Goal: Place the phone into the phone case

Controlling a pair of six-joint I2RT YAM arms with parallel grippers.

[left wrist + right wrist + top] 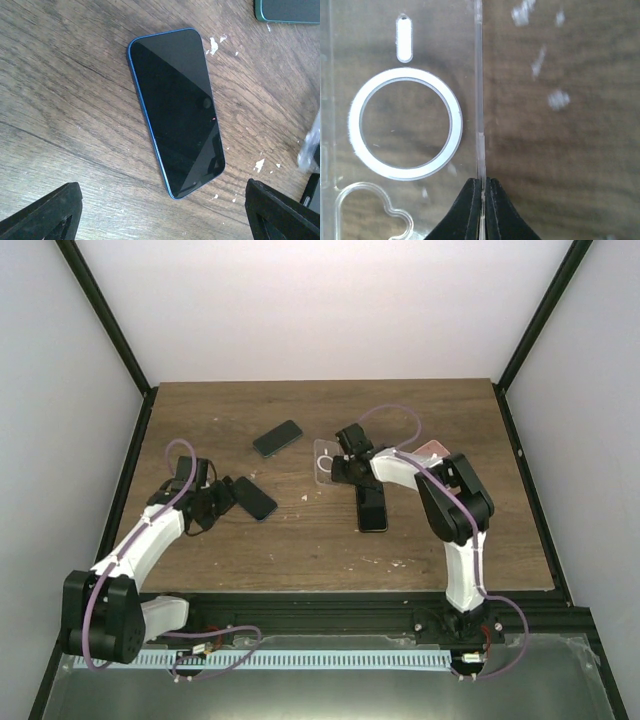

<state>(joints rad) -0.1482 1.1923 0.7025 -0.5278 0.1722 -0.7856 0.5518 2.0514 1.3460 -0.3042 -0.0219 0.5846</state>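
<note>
Case (405,125) rim nipped by right pincer (482,200) — blue phone (176,110) apart.

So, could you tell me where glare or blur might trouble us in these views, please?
Top external: soft, even light, no hard shadows on the table. Left wrist: a pale diagonal reflection across the phone screen, otherwise sharp but for the blurred clear case at the right edge. Right wrist: the clear case is sharp, the white flecks on the wood beyond it blurred.

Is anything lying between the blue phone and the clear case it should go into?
Nothing visible does: only bare table separates the blue phone from the clear case; a second phone lies farther back.
</note>
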